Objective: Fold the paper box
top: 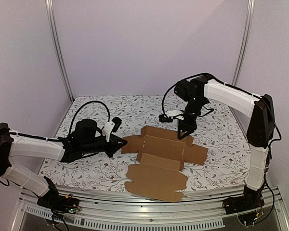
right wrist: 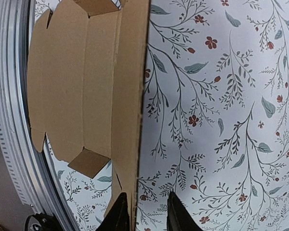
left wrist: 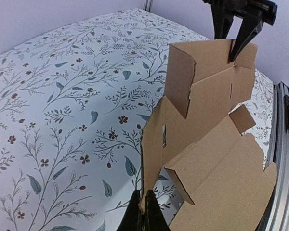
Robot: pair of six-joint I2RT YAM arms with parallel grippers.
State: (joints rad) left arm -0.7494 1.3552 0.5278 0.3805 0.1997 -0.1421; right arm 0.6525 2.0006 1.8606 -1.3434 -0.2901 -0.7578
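Box (top: 164, 144) is pinched at its left tip by the left fingers (left wrist: 133, 219), far edge loosely straddled by half-open right fingers (right wrist: 179, 214).

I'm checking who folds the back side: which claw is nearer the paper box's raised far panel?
Right. The right claw straddles the raised far panel, jaws open; the left claw is shut on the paper box at its left corner.

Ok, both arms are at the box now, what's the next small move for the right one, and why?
Probably close the right gripper on the raised panel of the box. Its jaws straddle that edge with a gap on one side, not yet gripping, while the left gripper pinches the opposite end.
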